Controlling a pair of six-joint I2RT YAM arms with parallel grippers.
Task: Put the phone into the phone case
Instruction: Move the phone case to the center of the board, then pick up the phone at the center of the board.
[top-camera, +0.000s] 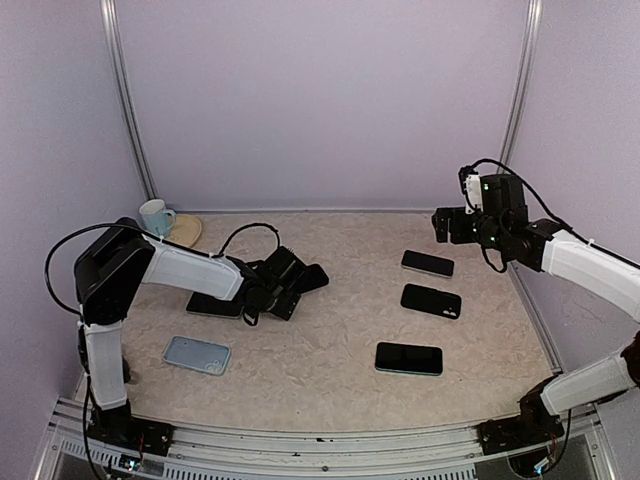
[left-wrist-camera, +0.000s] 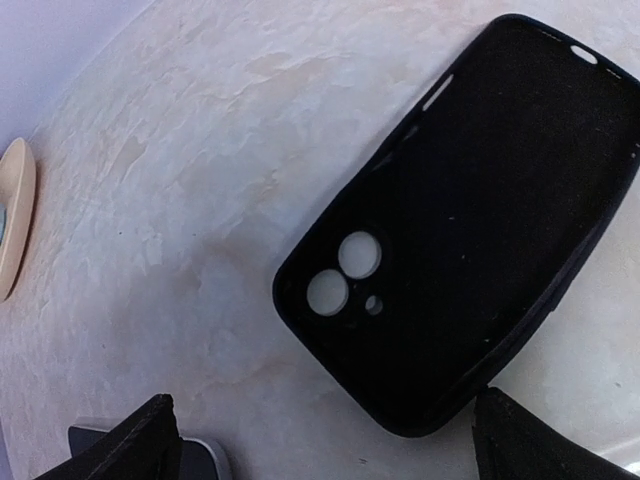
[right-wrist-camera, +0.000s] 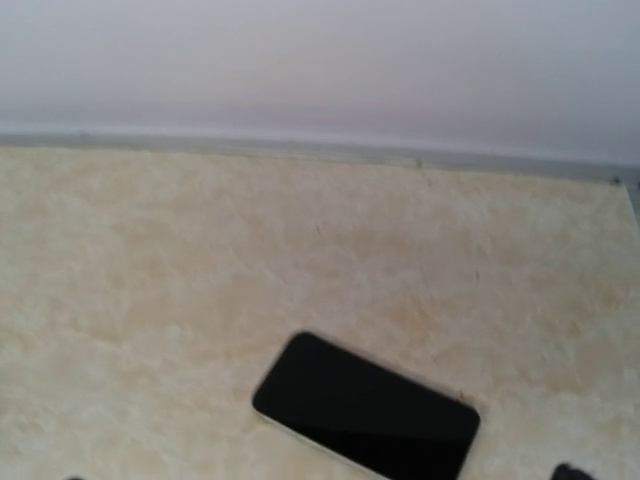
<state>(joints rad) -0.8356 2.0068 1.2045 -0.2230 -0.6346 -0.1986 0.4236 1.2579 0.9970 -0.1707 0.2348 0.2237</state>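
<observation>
**Plainly: both claws spread, case on the left, phones on the right**

Over the left half of the table (top-camera: 330, 395) the left gripper (top-camera: 292, 280) hangs low above the black phone case (left-wrist-camera: 480, 200). Its fingers (left-wrist-camera: 130, 445) stand wide apart at the bottom corners of the left wrist view, and nothing is pinched between them. The case lies flat on the marbled top, hollow side up, with its camera holes at the end nearer the fingers.

A pale blue slab (top-camera: 197, 354) lies near the left arm's base; whether it is a phone or a case I cannot tell. At the far left a mug (top-camera: 155, 215) stands by the wall on a beige coaster (top-camera: 188, 232), and the coaster's rim also shows at the left edge of the left wrist view.

On the right half three dark phones lie in a loose row, none touching another: the far phone (top-camera: 427, 263), the middle phone (top-camera: 431, 300) and the near phone (top-camera: 409, 358). All three are well apart from the phone case.

The right gripper (top-camera: 447, 225) is held up off the table at the far right, beside the far phone; its claw is spread and grips nothing. The right wrist view shows one phone (right-wrist-camera: 365, 408) lying flat below, black-faced with a pale edge; which of the three it is I cannot tell.
</observation>
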